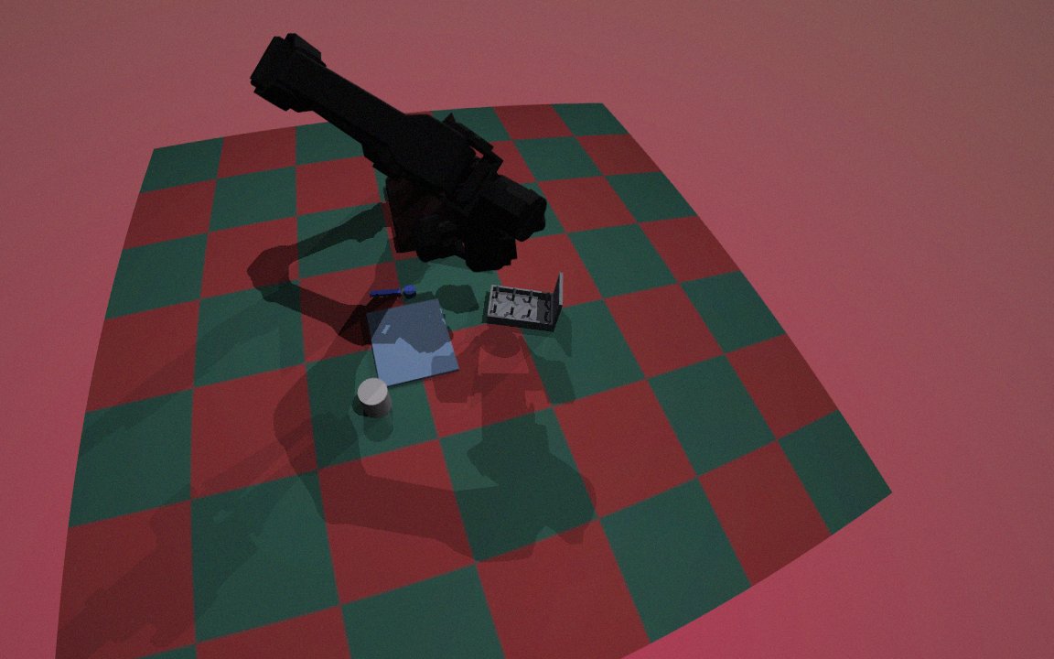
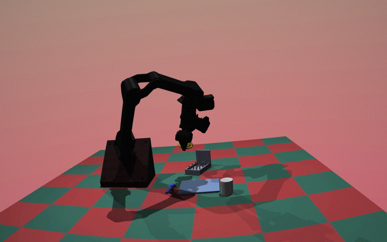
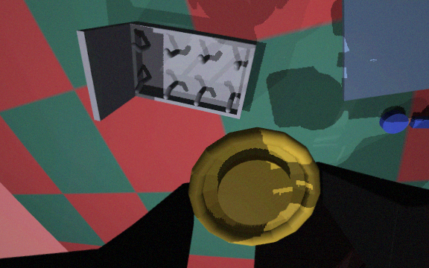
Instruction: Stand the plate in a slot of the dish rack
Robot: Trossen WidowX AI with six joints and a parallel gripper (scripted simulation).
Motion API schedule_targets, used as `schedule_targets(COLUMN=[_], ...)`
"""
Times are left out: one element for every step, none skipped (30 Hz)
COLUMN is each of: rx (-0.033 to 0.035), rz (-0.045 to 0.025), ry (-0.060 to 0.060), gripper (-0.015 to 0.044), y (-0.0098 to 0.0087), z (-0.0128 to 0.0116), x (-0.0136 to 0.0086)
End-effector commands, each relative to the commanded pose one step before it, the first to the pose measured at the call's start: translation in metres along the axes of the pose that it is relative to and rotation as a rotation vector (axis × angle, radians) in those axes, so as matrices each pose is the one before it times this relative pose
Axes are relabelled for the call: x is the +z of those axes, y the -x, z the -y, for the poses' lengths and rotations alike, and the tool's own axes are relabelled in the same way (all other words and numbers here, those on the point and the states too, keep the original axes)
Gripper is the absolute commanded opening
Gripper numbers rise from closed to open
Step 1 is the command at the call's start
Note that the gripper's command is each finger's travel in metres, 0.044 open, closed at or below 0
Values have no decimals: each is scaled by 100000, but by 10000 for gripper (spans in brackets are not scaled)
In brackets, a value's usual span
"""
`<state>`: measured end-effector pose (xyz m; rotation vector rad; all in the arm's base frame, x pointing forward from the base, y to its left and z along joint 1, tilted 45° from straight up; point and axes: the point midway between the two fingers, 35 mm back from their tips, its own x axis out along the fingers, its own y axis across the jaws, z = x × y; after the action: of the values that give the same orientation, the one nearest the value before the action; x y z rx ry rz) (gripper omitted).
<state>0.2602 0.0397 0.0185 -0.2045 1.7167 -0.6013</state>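
The yellow round plate (image 2: 189, 145) (image 3: 253, 191) is held level between the two fingers of my gripper (image 2: 184, 147) (image 3: 250, 180), which is shut on its rim from both sides. Gripper and plate hang high above the table; in the top view the arm hides the plate. The grey dish rack (image 1: 522, 321) (image 2: 192, 172) (image 3: 246, 89) is a low tray with two rows of short, dark curved pegs and a tall panel at one end. It lies below the plate, ahead of it in the wrist view. No plate stands in the rack.
A flat blue board (image 1: 420, 361) (image 2: 207, 186) (image 3: 393, 48) lies beside the rack. A white cylinder (image 1: 372, 394) (image 2: 226, 186) stands by the board's corner. A blue spoon-like object (image 1: 387, 292) (image 2: 170, 188) (image 3: 394, 123) lies at the board's edge nearer the arm's base.
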Motion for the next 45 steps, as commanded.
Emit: schedule_targets(rx=[6500,1679,1698,1716,1730,1742,1752,1758,1763,1765,1764,1761,1755,1746,1735,1722,1706,1642,1623,1601,1577,1550,1522,1492,1460,1425,1389,1371,1332,1289,1245,1199,1151,1102,1051,999,945,890,835,778,720,661,601,540,479], rz=[-3468,-630,-563,-496,-428,-360,-292,-223,-154,-85,-16,52,121,189,257,324,391,449,510,571,631,689,747,803,859,913,965,1023,1076,1126,1174,1221,1265,1308,1349,1388,1425,1460,1493,1523,1552,1578,1602,1624,1643], ry=[7080,1825,1827,1830,1832,1835,1838,1841,1844,1848,1851,1855,1860,1864,1869,1874,1879,1813,1818,1824,1830,1836,1842,1849,1855,1862,1869,1924,1935,1943,1951,1959,1968,1977,1986,1995,2004,2014,2024,2034,2044,2055,2066,2076,2088], gripper=[0,0,0,0,0,0,0,0,0,0,0,0,0,0,0,0,0,0,0,0,0,0,0,0,0,0,0,0,0,0,0,0,0,0,0,0,0,0,0,0,0,0,0,0,0], y=[-1009,-235,-230,-225,-220,-216,-211,-206,-201,-196,-191,-186,-181,-176,-171,-165,-160,-149,-144,-140,-135,-130,-125,-119,-114,-109,-104,-102,-97,-92,-87,-82,-77,-71,-66,-61,-56,-51,-46,-40,-35,-30,-25,-20,-15], z=[56,16,19,22,25,29,32,35,39,42,45,48,51,54,57,60,63,65,68,70,72,74,76,78,80,82,83,84,86,87,88,89,89,90,90,90,90,90,90,90,89,88,88,87,86], x=[-120,20,21,23,24,25,25,26,26,27,26,26,26,25,25,24,23,21,20,19,17,15,14,12,10,8,6,3,1,-2,-4,-6,-9,-11,-14,-16,-19,-21,-23,-26,-28,-30,-32,-34,-36])
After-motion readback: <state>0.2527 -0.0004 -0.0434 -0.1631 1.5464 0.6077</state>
